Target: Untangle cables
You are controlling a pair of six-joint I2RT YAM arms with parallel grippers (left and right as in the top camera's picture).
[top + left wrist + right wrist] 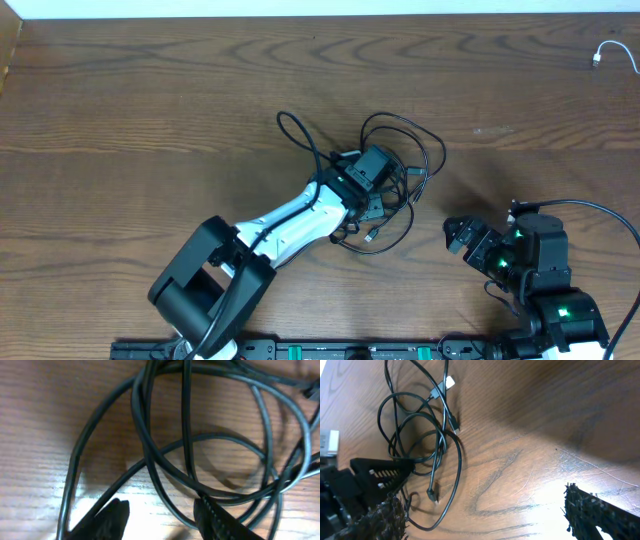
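Several thin black cables point(405, 150) lie in a loose tangle of loops at the middle of the table. My left gripper point(388, 185) is down in this tangle. In the left wrist view its gripper point(162, 512) stands open over bright wood, and the black cable loops point(185, 460) cross just ahead, one strand running in beside the right finger point(212, 517). A white cable point(605, 52) lies alone at the far right. My right gripper point(455, 235) hovers to the right of the tangle; in the right wrist view that gripper point(485, 520) is wide open over bare wood, with the cables point(420, 425) ahead to its left.
The wooden table point(150, 110) stretches wide around the tangle. The left arm point(290, 220) slants across from the near left. Small plug ends point(434, 495) lie at the tangle's near side. The right arm's base point(560, 300) sits at the near right.
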